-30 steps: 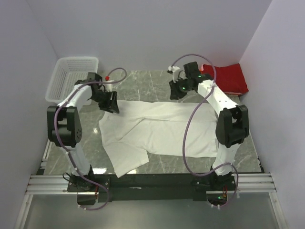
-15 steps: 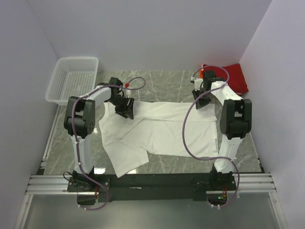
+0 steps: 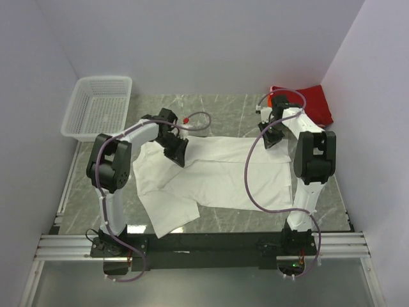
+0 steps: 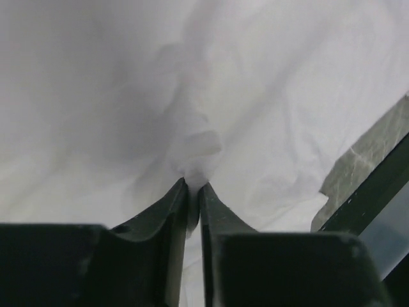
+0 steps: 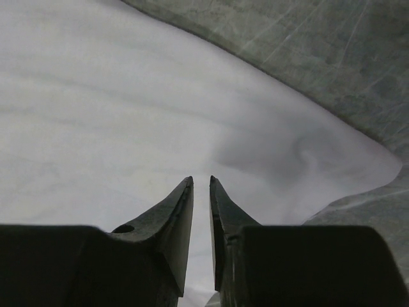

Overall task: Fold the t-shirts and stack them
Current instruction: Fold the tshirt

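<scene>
The white t-shirt (image 3: pixel 217 176) lies spread across the middle of the table, with a sleeve flap toward the near left. My left gripper (image 3: pixel 179 152) is at its far left part, shut on a bunched pinch of white cloth (image 4: pixel 193 182). My right gripper (image 3: pixel 270 137) is down on the shirt's far right corner. Its jaws (image 5: pixel 201 181) are open to a narrow slit with white cloth beneath it. The white cloth (image 5: pixel 128 115) fills that view, and its edge runs by grey table. The red t-shirt (image 3: pixel 316 103) lies crumpled in the far right corner, untouched.
A white mesh basket (image 3: pixel 97 109) stands at the far left. The marble table top (image 3: pixel 223 109) shows behind the shirt. Walls close in on the left, back and right. The table's front edge and black rail (image 4: pixel 377 192) show in the left wrist view.
The left gripper has moved right and toward me, dragging the shirt's far left corner inward over the cloth. The right gripper swung right onto the shirt's far right corner, then stayed nearly still.
</scene>
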